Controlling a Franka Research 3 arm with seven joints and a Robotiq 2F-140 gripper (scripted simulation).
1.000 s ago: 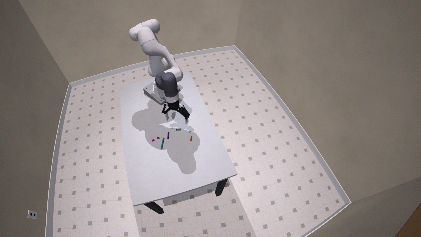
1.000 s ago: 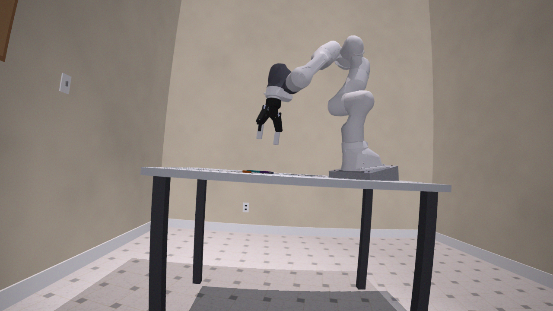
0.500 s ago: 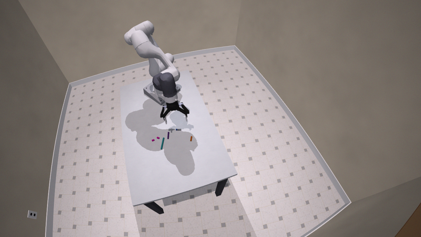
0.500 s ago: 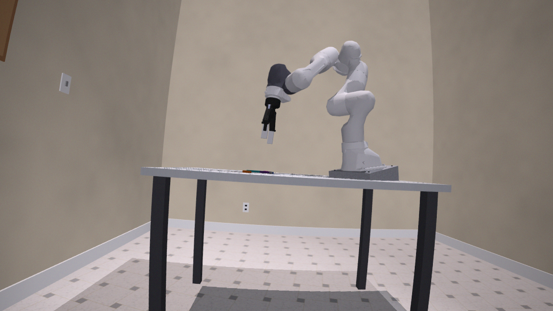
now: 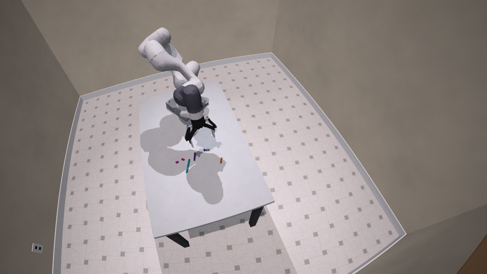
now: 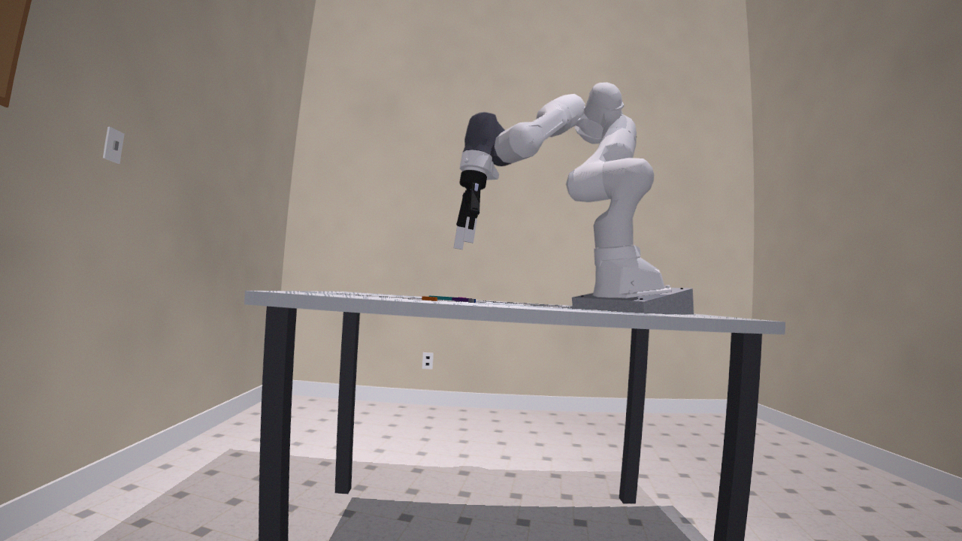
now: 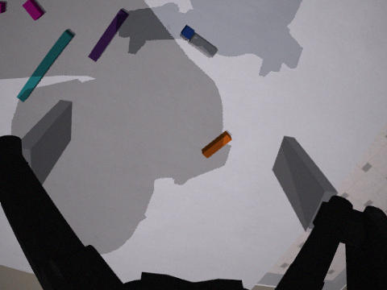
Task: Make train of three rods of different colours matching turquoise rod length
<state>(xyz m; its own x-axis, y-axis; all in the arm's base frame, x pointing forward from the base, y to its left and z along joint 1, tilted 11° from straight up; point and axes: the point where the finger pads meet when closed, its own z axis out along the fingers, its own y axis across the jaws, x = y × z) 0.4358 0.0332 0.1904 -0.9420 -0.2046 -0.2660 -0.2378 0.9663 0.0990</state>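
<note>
In the top view, the largest thing is the desk (image 5: 241,183) (image 6: 511,312) (image 7: 250,225), which carries all the rods. It has a smooth pale top and dark, straight legs. On it stands the arm (image 5: 161,61) (image 6: 625,181), white and rounded, with a dark grey part near its end.

The hand (image 5: 203,140) (image 6: 464,244) (image 7: 178,137) is black, with flat grey fingertips. Its fingers are wide apart, they hold nothing, and they are in the air above the desk, higher than the turquoise rod (image 5: 188,166) (image 6: 442,297) (image 7: 46,65). This rod is the longest one, straight and with square edges, and it lies flat.

From the turquoise rod, the other places in the top view are these. The purple rod (image 5: 194,156) (image 6: 461,299) (image 7: 109,35) is near it, to the upper right, turned in almost the same direction. The orange rod (image 5: 221,160) (image 6: 429,297) (image 7: 217,144) lies well apart, to the right. The grey rod (image 5: 207,150) (image 7: 205,45) is at the upper right, farther than the purple one. Two short magenta rods (image 5: 182,159) (image 7: 34,9) lie to the left, apart from each other. The blue rod (image 5: 204,150) (image 7: 187,32), the smallest and like a cube, is also at the upper right, at the end of the grey one; if these two touch, I cannot tell. The train of three rods is not yet made.

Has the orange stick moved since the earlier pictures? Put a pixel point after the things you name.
No. From above, the orange stick (image 5: 221,160) (image 6: 429,297) (image 7: 217,144) lies at the same spot relative to the table's (image 5: 238,190) right edge.
</note>
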